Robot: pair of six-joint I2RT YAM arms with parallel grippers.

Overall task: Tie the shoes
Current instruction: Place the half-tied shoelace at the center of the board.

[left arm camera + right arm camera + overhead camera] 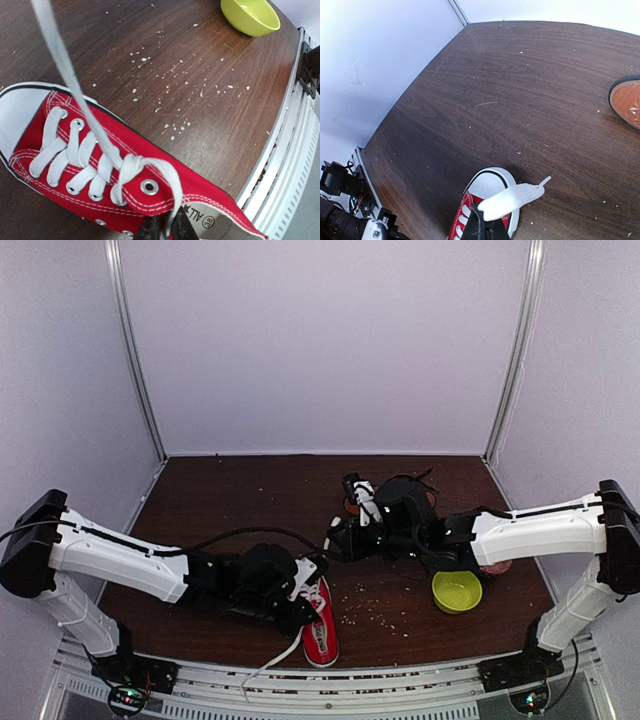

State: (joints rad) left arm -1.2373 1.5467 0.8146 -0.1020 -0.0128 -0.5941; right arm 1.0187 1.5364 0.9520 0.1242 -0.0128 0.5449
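The red sneaker (321, 632) lies near the table's front edge with its white toe cap (492, 186) pointing toward the back of the table. In the left wrist view my left gripper (166, 229) is shut on a white lace strand (172, 192) beside the sneaker's top eyelet. My right gripper (487, 226) hangs above the toe, shut on the other white lace end (516, 197), which runs taut from the eyelets (55, 45). The black shoe (415, 485) sits behind the right arm and is mostly hidden. Its reddish-brown sole (626, 102) shows in the right wrist view.
A yellow-green bowl (457, 591) stands right of the sneaker, close under the right forearm. White crumbs (175, 95) are scattered between shoe and bowl. The metal rail of the table's front edge (285, 165) runs just past the sneaker's heel. White walls enclose the table.
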